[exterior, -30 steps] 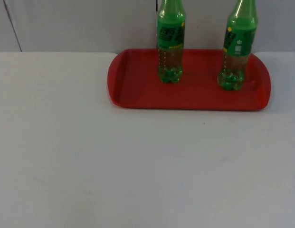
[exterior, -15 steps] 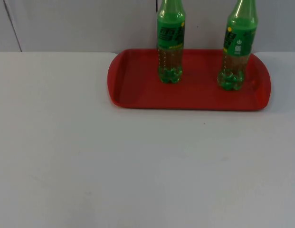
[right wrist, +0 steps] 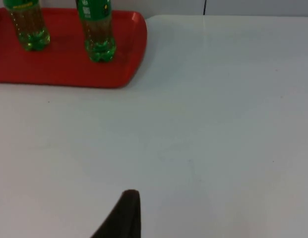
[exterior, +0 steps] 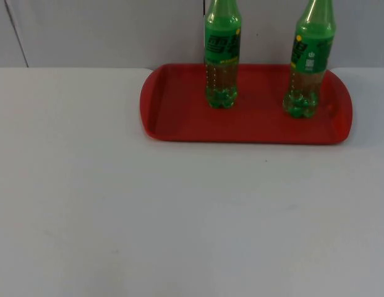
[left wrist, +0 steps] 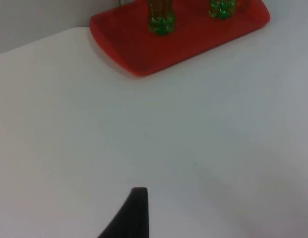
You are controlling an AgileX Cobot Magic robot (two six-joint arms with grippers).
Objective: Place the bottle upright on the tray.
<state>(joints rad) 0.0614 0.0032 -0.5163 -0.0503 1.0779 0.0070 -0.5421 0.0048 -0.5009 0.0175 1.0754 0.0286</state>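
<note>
Standing upright on the red oval plastic tray (exterior: pixel 179 120), both green plastic soda bottles: left bottle (exterior: pixel 221 62) near the tray's middle, right bottle (exterior: pixel 308 68) toward its right end, well apart from each other. Green labels carry dark characters, with a yellow patch at each label's edge; text too small to read, brand can't be told. Lower bodies are clear, with green lobed bases resting on the tray floor. Necks and caps are cut off by the picture edge in top view. Tray sits at the far side of the white table top (exterior: pixel 179 216), close to the grey partition wall (exterior: pixel 105 31).

Left gripper (left wrist: pixel 136 208): one black fingertip showing, hanging over bare table well short of the tray; can't tell finger spacing. Its wrist view catches the tray (left wrist: pixel 134 44) and just the bottle bases.

Right gripper (right wrist: pixel 126 210): same story, one black fingertip over bare table, away from the tray (right wrist: pixel 69 69), spacing not readable. Both bottles appear there up to the labels, tops cropped.
</note>
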